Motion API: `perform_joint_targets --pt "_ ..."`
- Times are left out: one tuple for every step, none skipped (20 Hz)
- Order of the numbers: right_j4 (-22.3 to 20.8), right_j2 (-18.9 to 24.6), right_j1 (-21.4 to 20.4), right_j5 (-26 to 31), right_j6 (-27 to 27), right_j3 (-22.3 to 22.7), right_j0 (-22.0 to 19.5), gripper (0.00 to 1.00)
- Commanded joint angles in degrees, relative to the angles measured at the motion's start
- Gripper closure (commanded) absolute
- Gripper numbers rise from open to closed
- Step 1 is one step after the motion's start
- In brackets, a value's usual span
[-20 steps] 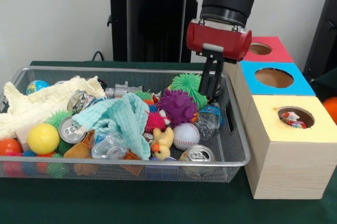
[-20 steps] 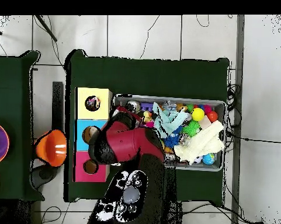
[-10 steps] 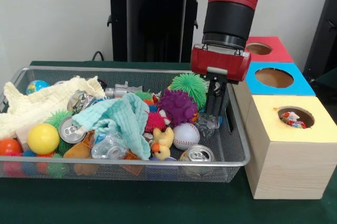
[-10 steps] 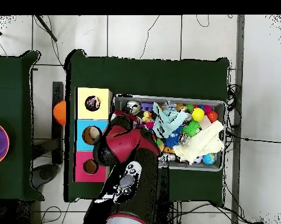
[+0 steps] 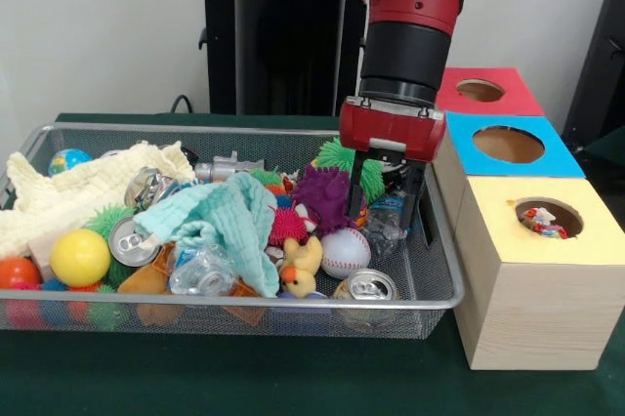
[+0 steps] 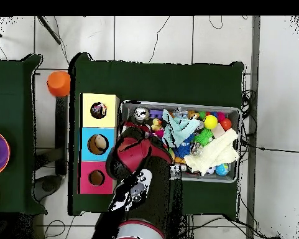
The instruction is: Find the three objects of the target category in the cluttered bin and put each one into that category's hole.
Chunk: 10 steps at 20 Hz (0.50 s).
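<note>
Spread wide, my gripper (image 5: 383, 203) hangs in the right end of the wire mesh bin (image 5: 441, 270), its two black fingers (image 5: 411, 196) straddling a crumpled clear plastic bottle (image 5: 387, 219) without pinching it. From above, the red arm (image 6: 134, 163) covers that end of the bin, so I cannot see the bottle there.

Just beside the bottle I see a stitched white baseball (image 5: 345, 252), a purple spiky rubber ball (image 5: 327, 196) and a green spiky ball (image 5: 345, 157). A ribbed mint cloth (image 5: 229, 221) drapes over the middle clutter, with a second clear bottle (image 5: 202, 274) poking out beneath it. A yellow rubber duck (image 5: 303, 267) sits near an aluminium can (image 5: 363, 288) at the front wall.

Right of the bin stand three wooden boxes with round holes: yellow-topped (image 5: 542, 216), blue-topped (image 5: 508, 145) and red-topped (image 5: 483, 91). Something small and colourful already sits in the yellow box's hole.
</note>
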Motion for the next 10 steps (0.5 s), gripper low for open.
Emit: perform_joint_targets --pt "-4.1 6.1 1.2 -3.4 -1.2 -1.3 -1.3 0.00" --pt "-4.4 6.1 1.1 -3.4 -1.1 -1.1 -1.2 0.00" --pt "-4.4 6.0 1.1 -3.2 -1.0 -1.2 -1.1 0.00" --pt "-4.4 6.0 1.1 -2.7 -0.9 -1.5 -0.9 0.00" --pt "-4.4 5.8 1.3 -2.2 -1.0 -1.8 -0.5 0.00" --pt "-4.2 5.8 1.3 -2.0 -0.9 -2.0 -0.3 0.00" --pt "-4.1 5.1 1.6 -2.7 -0.4 -1.8 0.1 0.00" --pt "-4.1 4.9 1.6 -3.1 -0.2 -1.7 0.3 0.00" --pt "-4.0 4.8 1.6 -3.4 0.1 -1.5 0.5 0.00" --pt "-4.2 4.6 1.6 -3.8 0.2 -1.1 0.4 0.00"
